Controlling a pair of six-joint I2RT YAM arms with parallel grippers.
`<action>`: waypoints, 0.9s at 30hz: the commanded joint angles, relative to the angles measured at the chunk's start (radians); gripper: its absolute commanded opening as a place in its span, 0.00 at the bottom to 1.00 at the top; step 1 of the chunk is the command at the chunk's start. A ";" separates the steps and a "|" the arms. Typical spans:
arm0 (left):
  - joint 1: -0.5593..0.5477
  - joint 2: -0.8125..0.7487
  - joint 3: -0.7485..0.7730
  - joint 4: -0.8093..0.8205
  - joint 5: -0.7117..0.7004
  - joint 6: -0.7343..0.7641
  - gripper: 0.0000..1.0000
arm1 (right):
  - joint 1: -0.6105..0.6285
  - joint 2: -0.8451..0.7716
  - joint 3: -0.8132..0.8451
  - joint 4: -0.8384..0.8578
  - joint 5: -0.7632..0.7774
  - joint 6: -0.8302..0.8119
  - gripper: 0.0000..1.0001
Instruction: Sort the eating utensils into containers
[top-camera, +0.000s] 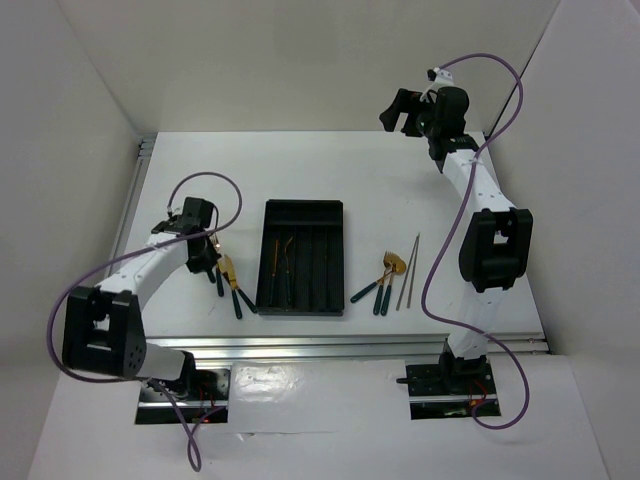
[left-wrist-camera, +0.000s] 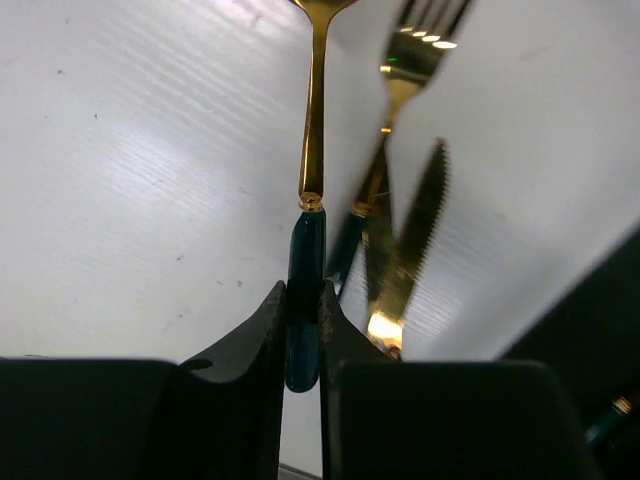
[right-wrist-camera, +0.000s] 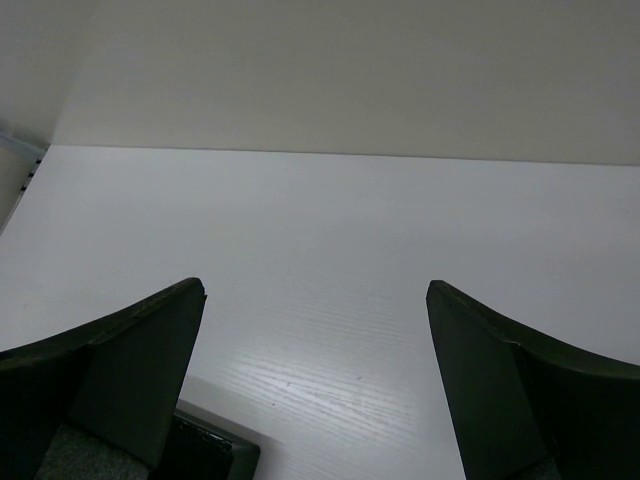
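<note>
My left gripper (left-wrist-camera: 303, 292) is shut on the dark teal handle of a gold-necked utensil (left-wrist-camera: 311, 150), whose head runs out of the top of the left wrist view. Beside it on the table lie a fork (left-wrist-camera: 420, 50) and two knives (left-wrist-camera: 415, 235). From above, the left gripper (top-camera: 211, 264) sits at this small group of utensils (top-camera: 236, 287), left of the black tray (top-camera: 300, 212). Two utensils (top-camera: 281, 260) lie in the tray's left compartments. More utensils (top-camera: 382, 278) and two chopsticks (top-camera: 408, 272) lie right of the tray. My right gripper (top-camera: 397, 110) is raised at the far back, open and empty.
The tray's dark corner (left-wrist-camera: 600, 320) shows at the right of the left wrist view. In the right wrist view the open gripper (right-wrist-camera: 315, 290) looks down on white table, with a corner of the tray (right-wrist-camera: 205, 455) at the bottom left. White walls enclose the table.
</note>
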 joint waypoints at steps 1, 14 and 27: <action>-0.046 -0.107 0.067 -0.060 -0.018 0.057 0.00 | -0.005 -0.012 0.039 0.002 0.010 0.006 1.00; -0.277 -0.296 0.035 0.192 0.424 0.169 0.00 | -0.005 -0.060 0.008 -0.007 0.122 0.034 1.00; -0.471 -0.117 0.033 0.377 0.349 0.019 0.00 | -0.014 -0.069 -0.001 -0.007 0.162 0.043 1.00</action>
